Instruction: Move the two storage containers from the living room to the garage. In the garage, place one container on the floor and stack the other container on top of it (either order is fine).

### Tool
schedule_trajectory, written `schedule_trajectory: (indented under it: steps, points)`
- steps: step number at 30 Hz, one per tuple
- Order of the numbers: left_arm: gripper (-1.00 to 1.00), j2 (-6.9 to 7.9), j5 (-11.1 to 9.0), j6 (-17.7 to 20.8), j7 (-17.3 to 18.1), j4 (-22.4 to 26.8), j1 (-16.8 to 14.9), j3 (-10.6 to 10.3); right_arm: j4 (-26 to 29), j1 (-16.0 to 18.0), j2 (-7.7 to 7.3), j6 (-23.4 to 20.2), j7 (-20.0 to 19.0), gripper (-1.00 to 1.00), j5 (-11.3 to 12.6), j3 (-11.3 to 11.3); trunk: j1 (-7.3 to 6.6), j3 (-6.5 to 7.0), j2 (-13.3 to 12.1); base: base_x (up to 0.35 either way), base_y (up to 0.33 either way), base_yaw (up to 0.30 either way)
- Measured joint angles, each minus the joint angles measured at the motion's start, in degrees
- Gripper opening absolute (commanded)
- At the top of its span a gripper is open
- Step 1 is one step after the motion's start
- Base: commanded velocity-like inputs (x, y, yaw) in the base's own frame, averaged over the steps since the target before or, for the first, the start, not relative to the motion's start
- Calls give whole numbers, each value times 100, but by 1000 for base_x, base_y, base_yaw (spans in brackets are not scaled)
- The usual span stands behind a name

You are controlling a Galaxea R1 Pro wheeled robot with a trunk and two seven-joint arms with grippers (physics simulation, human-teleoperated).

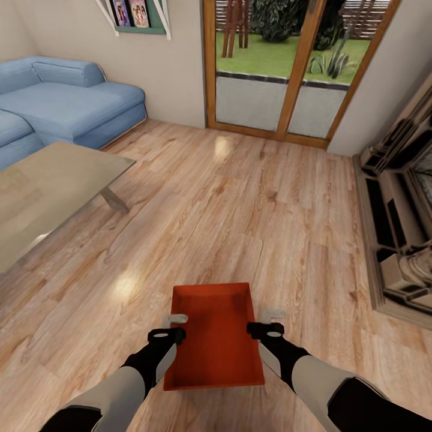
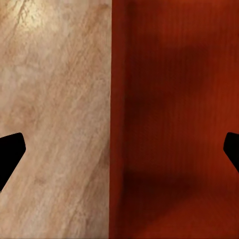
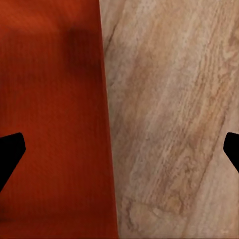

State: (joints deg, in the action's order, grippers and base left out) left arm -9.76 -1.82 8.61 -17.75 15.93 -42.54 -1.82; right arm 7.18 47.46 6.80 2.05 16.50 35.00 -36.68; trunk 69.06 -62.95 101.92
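container (image 1: pixel 215 336) between both arms' fingers (image 1: pixel 178 317)

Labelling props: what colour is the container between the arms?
Plain orange-red storage container; clearest in the head view.

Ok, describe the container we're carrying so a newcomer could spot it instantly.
Start at the glass patio door, then come straight down the wood-plank floor toward the robot. Between the left hand and right hand sits the storage container: an open, lidless orange-red box, the one bright red thing here.
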Motion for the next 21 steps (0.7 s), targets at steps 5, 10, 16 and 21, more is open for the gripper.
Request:
schedule_trajectory:
  steps: [5,10,16,21]
  points:
    - [100,6,-1,-29,6,-175,0,0,-210,-2,34,38,-39,100,-1,-3,110,-90,201,0,0,0]
    - [100,9,-1,-50,7,-236,0,0,-264,-3,42,128,-98,100,4,-4,220,-180,401,0,0,0]
    - [100,30,-8,-61,7,-253,0,0,-267,-3,67,126,-103,100,1,-51,352,-287,642,0,0,0]
    - [100,27,-7,-68,7,-260,0,0,-268,-3,58,126,-103,100,-1,-41,461,-377,842,0,0,0]
